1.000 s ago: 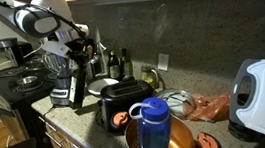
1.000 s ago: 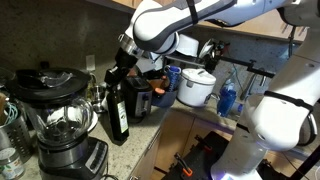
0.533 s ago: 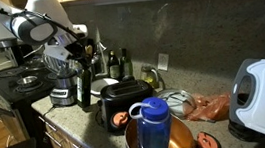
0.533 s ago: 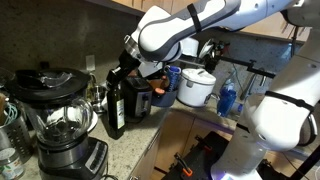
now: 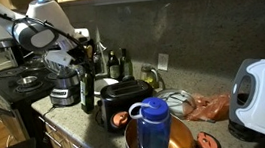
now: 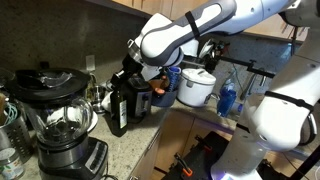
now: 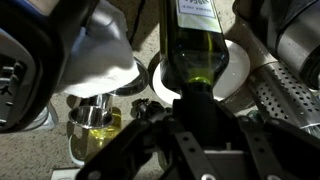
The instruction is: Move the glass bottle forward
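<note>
- On the bench [image 6: 138,150] the glass bottle [image 6: 117,105] stands upright or nearly so, with the blender [image 6: 58,125] at its 9 o'clock and the black toaster [image 6: 141,98] just beside it at 3 o'clock
- My hand [image 6: 133,76] is clamped on the bottle's neck; in the wrist view the neck runs straight into my hand, with the bottle's shoulder and pale label toward 12 o'clock
- I cannot tell whether the base is resting on the bench or just clear of it, so I judge the carry to be all but finished
- I am holding a tall bottle by its top, so the heavy body can swing under me; I should lower it slowly and keep the neck vertical
- Smooth glass can slip through my fingers, so I should lift no higher than I need
- The gap between blender and toaster is tight, so I should set the bottle down here and not drift toward 3 or 9 o'clock
- I should set the base down flat and let the bottle settle before I open my hand
</note>
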### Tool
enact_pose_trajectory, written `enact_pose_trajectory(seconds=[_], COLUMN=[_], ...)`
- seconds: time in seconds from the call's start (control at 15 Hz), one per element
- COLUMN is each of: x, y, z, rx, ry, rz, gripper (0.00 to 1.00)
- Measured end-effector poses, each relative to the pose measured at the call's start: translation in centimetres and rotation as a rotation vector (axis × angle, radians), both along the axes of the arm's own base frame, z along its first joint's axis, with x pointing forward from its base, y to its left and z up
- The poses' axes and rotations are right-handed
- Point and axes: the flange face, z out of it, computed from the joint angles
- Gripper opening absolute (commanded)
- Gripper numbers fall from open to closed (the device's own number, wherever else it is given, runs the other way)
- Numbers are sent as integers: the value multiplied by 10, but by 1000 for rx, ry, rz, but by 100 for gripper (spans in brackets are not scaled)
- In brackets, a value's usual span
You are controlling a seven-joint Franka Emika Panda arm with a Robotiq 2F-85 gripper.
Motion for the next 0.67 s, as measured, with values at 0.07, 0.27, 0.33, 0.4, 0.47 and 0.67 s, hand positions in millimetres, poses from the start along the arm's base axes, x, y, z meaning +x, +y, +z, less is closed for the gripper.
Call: enact_pose_trajectory(seconds=[0.07,0.27,0.33,0.4,0.47,0.67], x=[3,-1,-3,-6,-8,-10], y=[-5,-2,2,5,8,13], z=[-1,-5,-7,-9,-10,1], rx=[-4,-7,-9,-10,-11,0], ry=[-4,-14,-15,-13,-14,-48], rz=[1,9,16,24,31,40], gripper=[14,16,52,59,66,88])
